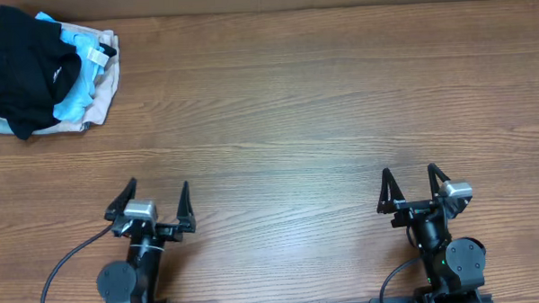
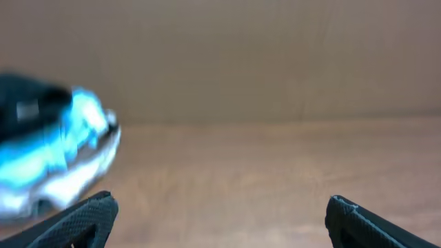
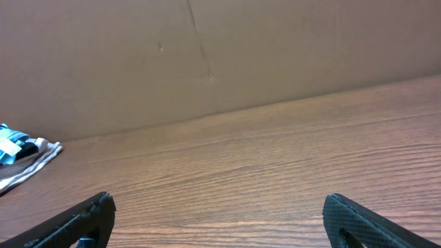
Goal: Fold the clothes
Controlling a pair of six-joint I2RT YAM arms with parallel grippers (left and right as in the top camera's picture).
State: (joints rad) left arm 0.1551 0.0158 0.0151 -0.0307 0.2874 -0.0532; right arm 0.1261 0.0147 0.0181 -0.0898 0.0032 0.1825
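Observation:
The black shirt lies crumpled on top of a pile at the table's far left corner; it shows blurred at the left edge of the left wrist view. My left gripper is open and empty near the front edge, far from the pile; its fingers spread wide in the left wrist view. My right gripper is open and empty at the front right, also spread wide in the right wrist view. In the right wrist view the black shirt is out of view.
A light blue garment and a beige garment lie under the black shirt in the same pile. The wooden table stretches between the grippers and a brown cardboard wall at the back.

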